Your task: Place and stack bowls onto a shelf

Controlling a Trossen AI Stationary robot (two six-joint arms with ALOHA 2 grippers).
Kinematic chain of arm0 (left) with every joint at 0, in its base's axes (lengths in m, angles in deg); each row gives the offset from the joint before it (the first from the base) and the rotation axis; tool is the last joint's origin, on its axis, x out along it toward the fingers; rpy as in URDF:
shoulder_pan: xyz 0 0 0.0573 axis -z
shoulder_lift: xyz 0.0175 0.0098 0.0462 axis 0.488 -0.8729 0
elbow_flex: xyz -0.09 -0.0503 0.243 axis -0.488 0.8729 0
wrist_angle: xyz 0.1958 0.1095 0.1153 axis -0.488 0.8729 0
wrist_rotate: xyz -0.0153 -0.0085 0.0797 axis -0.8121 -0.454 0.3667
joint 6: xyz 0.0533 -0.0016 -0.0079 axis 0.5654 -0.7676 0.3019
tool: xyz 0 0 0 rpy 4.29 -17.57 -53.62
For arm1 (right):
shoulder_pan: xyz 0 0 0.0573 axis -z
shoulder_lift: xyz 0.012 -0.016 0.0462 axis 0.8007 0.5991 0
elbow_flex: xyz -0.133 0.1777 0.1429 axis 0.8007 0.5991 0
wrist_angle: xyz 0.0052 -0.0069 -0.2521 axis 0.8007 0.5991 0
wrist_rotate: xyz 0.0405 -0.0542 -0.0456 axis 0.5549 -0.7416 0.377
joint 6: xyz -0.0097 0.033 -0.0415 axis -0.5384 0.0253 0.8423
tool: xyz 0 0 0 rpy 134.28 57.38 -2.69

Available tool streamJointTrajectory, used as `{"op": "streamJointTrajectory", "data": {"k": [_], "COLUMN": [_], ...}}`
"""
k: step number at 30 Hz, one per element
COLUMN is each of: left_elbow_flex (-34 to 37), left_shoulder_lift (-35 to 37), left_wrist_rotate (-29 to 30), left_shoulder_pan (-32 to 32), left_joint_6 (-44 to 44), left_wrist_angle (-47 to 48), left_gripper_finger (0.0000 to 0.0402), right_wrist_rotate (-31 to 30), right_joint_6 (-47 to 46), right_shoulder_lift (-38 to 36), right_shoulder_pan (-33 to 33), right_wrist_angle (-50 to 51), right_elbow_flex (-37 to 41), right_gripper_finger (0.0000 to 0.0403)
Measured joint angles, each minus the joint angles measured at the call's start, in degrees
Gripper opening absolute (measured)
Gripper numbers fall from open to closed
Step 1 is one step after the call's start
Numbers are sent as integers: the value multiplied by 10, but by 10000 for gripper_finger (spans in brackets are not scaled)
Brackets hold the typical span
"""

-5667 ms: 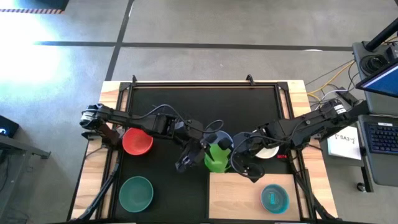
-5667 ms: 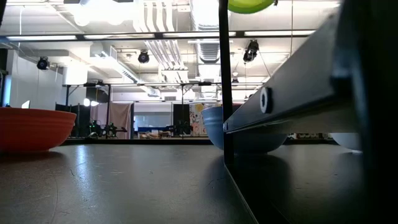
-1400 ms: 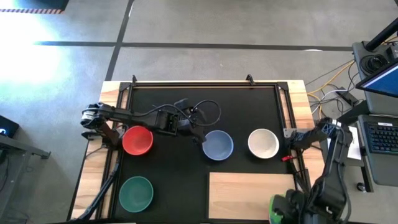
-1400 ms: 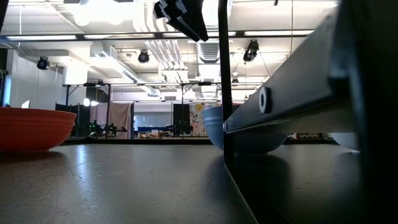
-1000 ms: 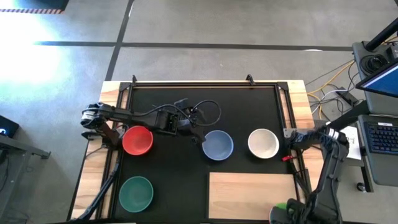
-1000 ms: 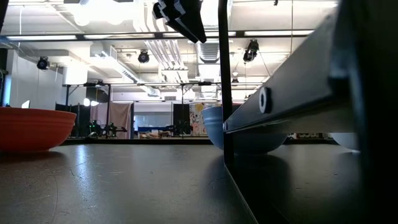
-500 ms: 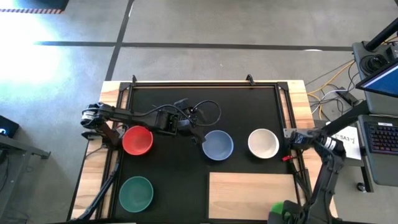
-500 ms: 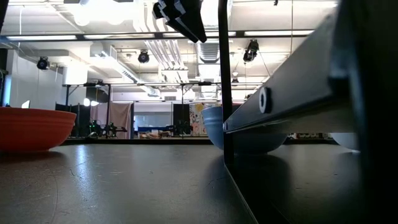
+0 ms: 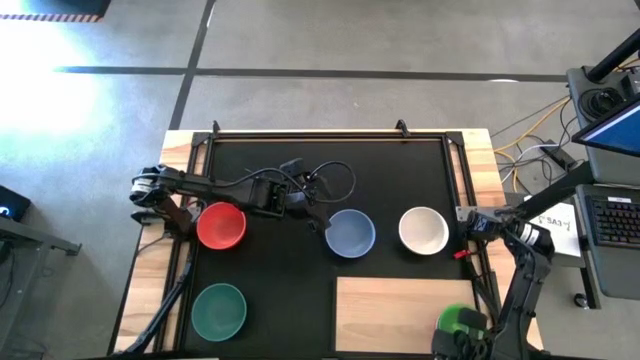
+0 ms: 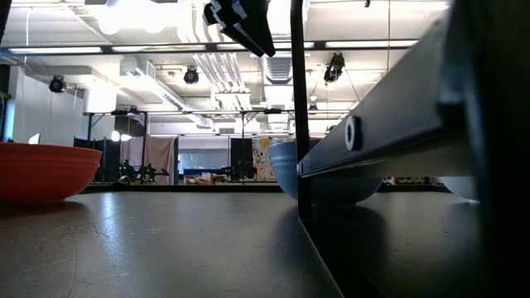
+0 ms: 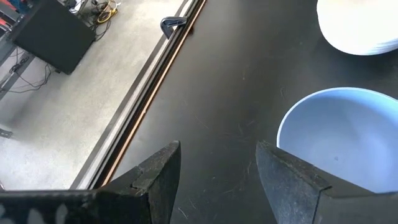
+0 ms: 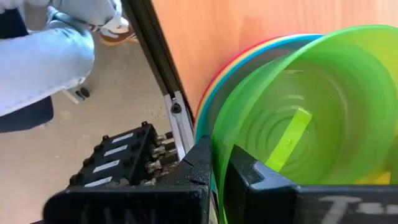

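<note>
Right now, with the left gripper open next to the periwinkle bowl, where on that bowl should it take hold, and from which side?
Grip the rim of the periwinkle bowl on the side nearest the left gripper, coming from above with one finger inside the wall and one outside. The bowl sits upright and open on the black mat, apart from the white bowl, so its thin rim is exposed there.

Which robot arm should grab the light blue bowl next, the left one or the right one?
Probably the left. The left gripper is open and right beside the light blue bowl. The right gripper is busy at the wooden shelf, shut on the rim of the green bowl.
</note>
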Motion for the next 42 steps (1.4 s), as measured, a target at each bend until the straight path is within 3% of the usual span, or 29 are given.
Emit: {"op": "streamJointTrajectory", "data": {"k": [8, 20, 22, 26, 28, 36, 42], "left_elbow_flex": [0, 0, 0, 0, 0, 0, 0], "left_shoulder_lift": [-3, -5, -5, -5, -5, -5, -5], "left_wrist_rotate": [0, 0, -3, -18, -19, -19, -35], "left_shoulder_pan": [0, 0, 0, 0, 0, 0, 0], "left_joint_6": [1, 0, -3, -5, -5, -5, 6], "left_wrist_angle": [0, 0, 0, 0, 0, 2, 2], "left_gripper_finger": [192, 192, 192, 192, 192, 192, 192], "right_wrist_rotate": [-19, 47, 17, -109, -137, -150, -151], "right_joint_6": [8, 18, 23, 22, 18, 50, 94], "right_shoulder_lift": [0, -17, -26, -32, -32, -70, -150], "right_shoulder_pan": [0, 0, 0, 3, 12, 95, 160], "right_wrist_angle": [-1, 6, 19, 96, 126, 126, 117], "right_elbow_flex": [0, -35, -45, -55, -52, 28, 125], "right_gripper_finger": [25, 121, 129, 131, 127, 121, 119]}}
